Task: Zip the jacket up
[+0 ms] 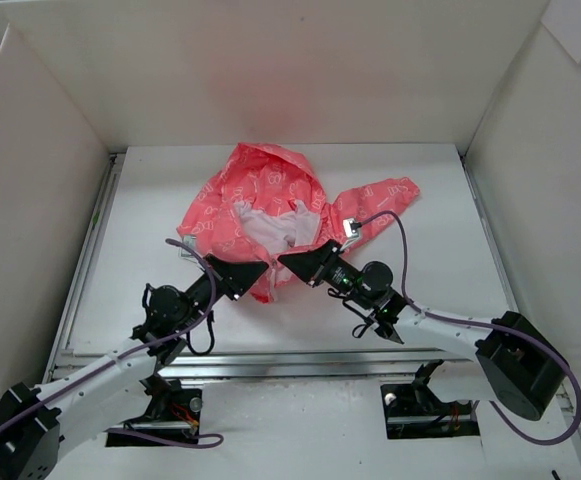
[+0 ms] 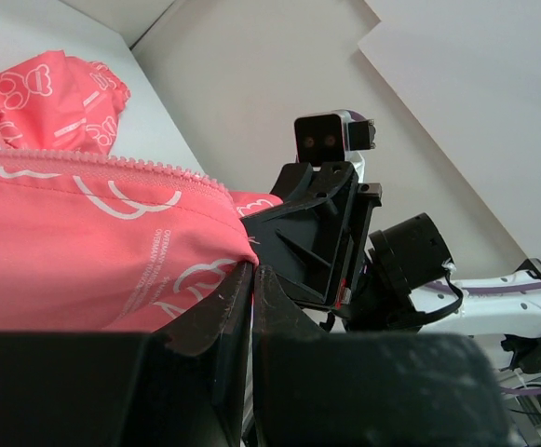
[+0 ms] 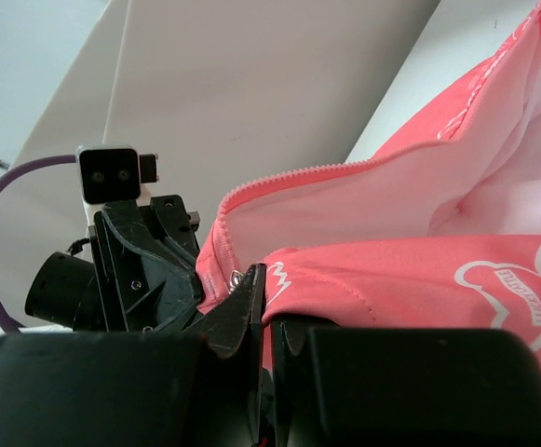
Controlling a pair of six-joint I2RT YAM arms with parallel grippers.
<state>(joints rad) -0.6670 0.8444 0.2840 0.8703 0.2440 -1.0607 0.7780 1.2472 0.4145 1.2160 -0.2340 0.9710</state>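
Observation:
The coral-pink jacket (image 1: 260,195) with white prints lies crumpled at the middle of the white table, hood to the back and white lining showing. Its lower front edge is lifted between both grippers. My left gripper (image 1: 257,270) is shut on a corner of the jacket's hem (image 2: 84,242), and the zipper teeth (image 2: 112,163) run along the edge above it. My right gripper (image 1: 288,262) faces it a few centimetres away, shut on the other front edge (image 3: 410,270). A small metal zipper piece (image 3: 236,276) shows just left of its fingertips. The left gripper (image 2: 252,272) and right gripper (image 3: 272,289) nearly meet.
White walls (image 1: 40,200) enclose the table on the left, back and right. A metal rail (image 1: 300,365) runs along the near edge in front of the arm bases. A purple cable (image 1: 395,235) arcs over the right arm, beside a sleeve (image 1: 385,195) spread to the right.

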